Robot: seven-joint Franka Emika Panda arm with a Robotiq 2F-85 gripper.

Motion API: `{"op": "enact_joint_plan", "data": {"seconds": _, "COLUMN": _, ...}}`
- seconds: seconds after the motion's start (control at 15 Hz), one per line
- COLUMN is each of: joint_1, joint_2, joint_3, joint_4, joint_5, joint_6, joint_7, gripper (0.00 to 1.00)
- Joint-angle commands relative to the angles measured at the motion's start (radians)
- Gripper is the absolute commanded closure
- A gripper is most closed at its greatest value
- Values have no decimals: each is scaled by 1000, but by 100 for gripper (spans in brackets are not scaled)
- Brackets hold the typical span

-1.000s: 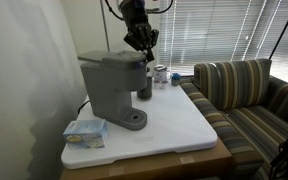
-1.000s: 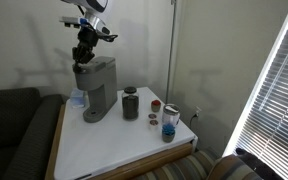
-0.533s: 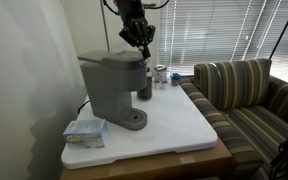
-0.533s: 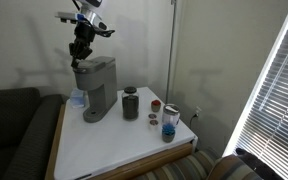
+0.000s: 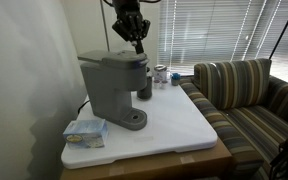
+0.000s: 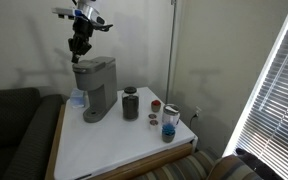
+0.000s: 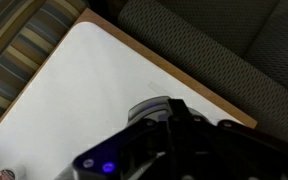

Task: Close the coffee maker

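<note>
The grey coffee maker (image 5: pixel 112 85) stands at the left of the white table in both exterior views (image 6: pixel 94 85), its rounded lid down flat on top. My gripper (image 5: pixel 134 40) hangs in the air above the machine's top, clear of the lid; it also shows in an exterior view (image 6: pixel 77 48). Its fingers look pressed together and hold nothing. In the wrist view the dark gripper body (image 7: pixel 174 140) fills the lower part, with the machine's round base plate (image 7: pixel 149 105) showing past it on the table.
A dark tumbler (image 6: pixel 130 103), small cans and a blue-topped cup (image 6: pixel 169 122) stand on the table (image 5: pixel 174 120) beside the machine. A small box (image 5: pixel 84 131) lies at the table's corner. A striped sofa (image 5: pixel 244 90) borders the table.
My gripper has risen away from the coffee maker's lid, moving up and slightly back. The machine has not moved.
</note>
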Motion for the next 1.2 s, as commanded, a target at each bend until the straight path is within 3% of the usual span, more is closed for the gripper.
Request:
{"op": "enact_joint_plan", "data": {"seconds": 0.0, "joint_1": 2, "joint_2": -22, "joint_3": -11, "joint_4": -26, "joint_5": -23, "joint_6": 25, "joint_7": -42, "gripper": 100}}
{"op": "enact_joint_plan", "data": {"seconds": 0.27, "joint_1": 15, "joint_2": -21, "joint_3": -22, "joint_4": 5, "joint_5": -48, "joint_6": 91, "joint_7": -102, "gripper": 100}}
{"op": "enact_joint_plan", "data": {"seconds": 0.67, "joint_1": 55, "joint_2": -21, "joint_3": -76, "joint_4": 40, "joint_5": -102, "joint_6": 285, "joint_7": -106, "gripper": 100}}
{"op": "enact_joint_plan", "data": {"seconds": 1.13, "joint_1": 75, "joint_2": -20, "joint_3": -117, "joint_4": 34, "joint_5": -115, "joint_6": 408, "joint_7": -104, "gripper": 100}}
